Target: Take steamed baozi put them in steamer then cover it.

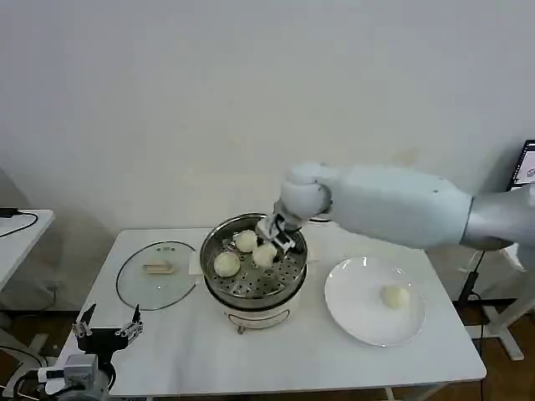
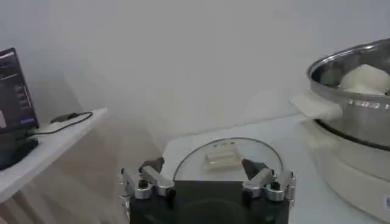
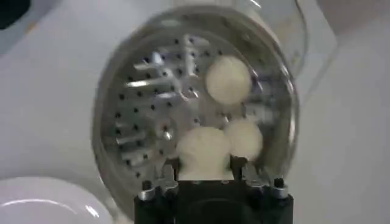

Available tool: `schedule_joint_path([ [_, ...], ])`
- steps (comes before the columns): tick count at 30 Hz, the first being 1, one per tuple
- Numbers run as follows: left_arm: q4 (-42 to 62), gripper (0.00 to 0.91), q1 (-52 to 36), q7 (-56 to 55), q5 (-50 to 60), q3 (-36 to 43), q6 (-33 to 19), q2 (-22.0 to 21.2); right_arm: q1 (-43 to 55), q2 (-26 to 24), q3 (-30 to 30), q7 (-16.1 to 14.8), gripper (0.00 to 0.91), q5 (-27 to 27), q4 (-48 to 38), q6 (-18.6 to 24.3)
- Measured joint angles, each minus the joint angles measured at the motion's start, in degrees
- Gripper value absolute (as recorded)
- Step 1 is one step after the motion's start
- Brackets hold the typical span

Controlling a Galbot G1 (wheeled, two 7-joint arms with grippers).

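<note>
The right claw (image 3: 204,176) holds the third baozi (image 3: 204,152) low over the steamer (image 1: 216,242) tray, ready to release it; one bun (image 1: 394,295) waits on the plate (image 1: 351,313), while the left claw (image 1: 107,328) idles wide by the worktop (image 1: 184,351) edge.

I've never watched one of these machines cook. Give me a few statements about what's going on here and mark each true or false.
1. Three steamed baozi lie in the steamer. True.
2. The cover sits on the steamer. False: it lies on the table, on the steamer's left.
3. The plate holds one bun. True.
4. The right gripper hangs over the plate. False: it is over the steamer, a bun between its fingers.
5. The left gripper grips the cover. False: it waits open at the table's near edge.
</note>
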Motion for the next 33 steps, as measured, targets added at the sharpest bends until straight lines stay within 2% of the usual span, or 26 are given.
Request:
schedule_joint_path([
  [11, 0.11, 0.907, 0.02, 0.05, -0.19, -0.64, -0.11, -0.01, -1.52, 2.4, -1.2, -0.56, 0.564, -1.95, 0.24, 3.23],
  [24, 0.21, 0.907, -0.15, 0.06, -0.3, -0.65, -0.2, -0.14, -2.24, 3.29, -1.95, -1.25, 0.584, -2.68, 0.46, 4.68],
  [25, 0.21, 0.907, -0.15, 0.06, -0.29, -0.65, -0.2, -0.16, -2.27, 3.31, -1.96, -1.27, 0.695, -2.69, 0.47, 4.72],
  [26, 0.21, 0.907, -0.16, 0.06, -0.3, -0.65, -0.2, -0.18, -2.27, 3.32, -1.97, -1.33, 0.877, -2.71, 0.47, 4.77],
  [27, 0.21, 0.907, -0.17, 0.07, -0.3, -0.65, -0.2, -0.19, -2.27, 3.32, -1.98, -1.36, 0.907, -2.73, 0.46, 4.85],
  [33, 0.21, 0.907, -0.18, 0.06, -0.3, -0.57, -0.2, -0.31, -2.21, 3.14, -2.01, -1.18, 0.907, -2.79, 0.34, 5.41],
])
